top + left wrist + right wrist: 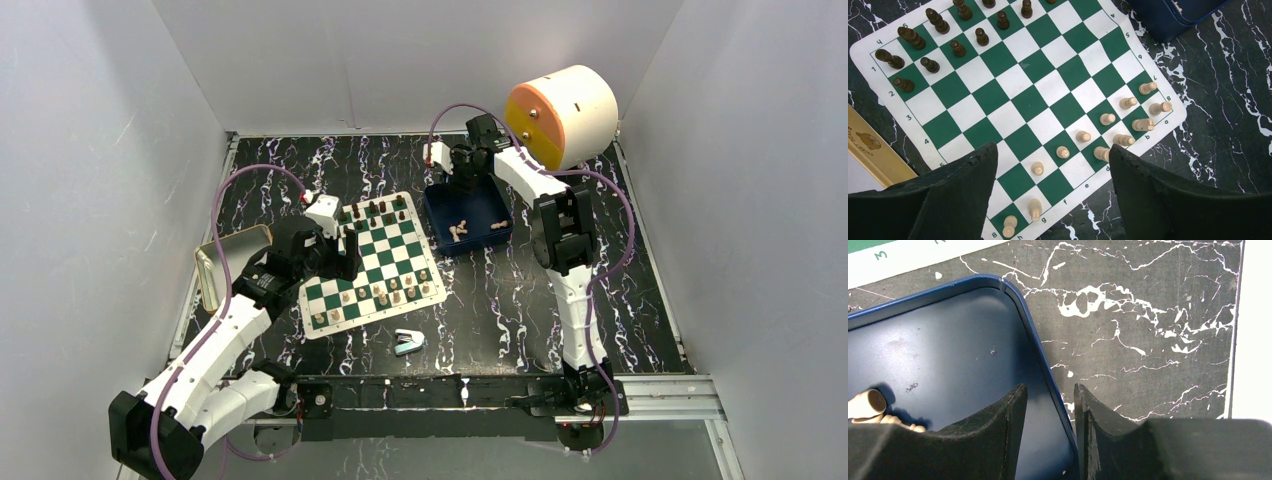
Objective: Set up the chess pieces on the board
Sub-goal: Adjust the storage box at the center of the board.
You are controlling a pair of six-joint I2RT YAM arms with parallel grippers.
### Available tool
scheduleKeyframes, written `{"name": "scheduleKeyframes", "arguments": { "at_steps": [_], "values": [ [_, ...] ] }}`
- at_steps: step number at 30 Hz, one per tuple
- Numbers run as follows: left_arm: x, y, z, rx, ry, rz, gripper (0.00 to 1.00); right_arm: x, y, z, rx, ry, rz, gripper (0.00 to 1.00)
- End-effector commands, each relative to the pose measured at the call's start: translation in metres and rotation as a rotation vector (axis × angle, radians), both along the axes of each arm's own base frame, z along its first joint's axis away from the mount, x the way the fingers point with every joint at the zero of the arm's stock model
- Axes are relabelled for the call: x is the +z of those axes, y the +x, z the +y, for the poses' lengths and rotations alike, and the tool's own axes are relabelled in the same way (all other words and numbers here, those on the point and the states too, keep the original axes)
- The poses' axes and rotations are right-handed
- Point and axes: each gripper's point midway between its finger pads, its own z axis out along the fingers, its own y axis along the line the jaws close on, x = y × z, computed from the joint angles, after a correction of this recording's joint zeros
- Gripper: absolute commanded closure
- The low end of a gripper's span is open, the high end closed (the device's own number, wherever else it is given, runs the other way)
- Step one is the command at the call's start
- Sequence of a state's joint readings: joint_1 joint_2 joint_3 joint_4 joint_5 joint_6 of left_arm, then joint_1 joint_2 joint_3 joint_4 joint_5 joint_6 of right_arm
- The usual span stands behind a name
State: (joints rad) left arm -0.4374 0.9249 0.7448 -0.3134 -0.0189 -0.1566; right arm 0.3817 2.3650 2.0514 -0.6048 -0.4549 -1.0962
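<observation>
The board (372, 262) is a green and white checkered mat left of centre. Dark chess pieces (958, 48) stand in its far rows and light chess pieces (1107, 119) along its near edge. My left gripper (1052, 146) hovers open midway between the far and near edges, at the board's left side (345, 250) in the top view, with nothing between its fingers. My right gripper (1049, 386) is low at the dark blue tray (1023, 305), one finger inside and one outside its rim, the jaws narrow but apart. A few light pieces (868, 404) lie in the tray (490, 205).
A gold-rimmed tin (228, 262) leans at the left of the board. A small light-blue stapler-like object (408, 342) lies near the front edge. A large white and orange cylinder (560, 115) sits at the back right. White walls enclose the table.
</observation>
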Motion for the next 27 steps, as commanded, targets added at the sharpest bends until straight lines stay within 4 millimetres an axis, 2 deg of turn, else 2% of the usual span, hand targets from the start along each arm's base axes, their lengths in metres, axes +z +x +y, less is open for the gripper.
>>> {"name": "scheduleKeyframes", "arguments": {
  "at_steps": [1, 8, 22, 27],
  "values": [
    [0.004, 0.003, 0.003, 0.007, 0.005, -0.028, 0.22, 0.017, 0.007, 0.005, 0.033, 0.021, -0.046, 0.53],
    [0.004, 0.004, 0.004, 0.013, 0.009, -0.028, 0.22, 0.012, 0.009, 0.001, 0.033, 0.004, -0.058, 0.58],
    [0.003, 0.004, 0.004, 0.012, 0.009, -0.027, 0.22, 0.017, 0.011, -0.014, 0.013, -0.021, -0.075, 0.67],
    [0.004, 0.004, 0.004, 0.014, 0.011, -0.032, 0.22, 0.022, 0.013, -0.022, -0.004, -0.028, -0.092, 0.74]
  ]
}}
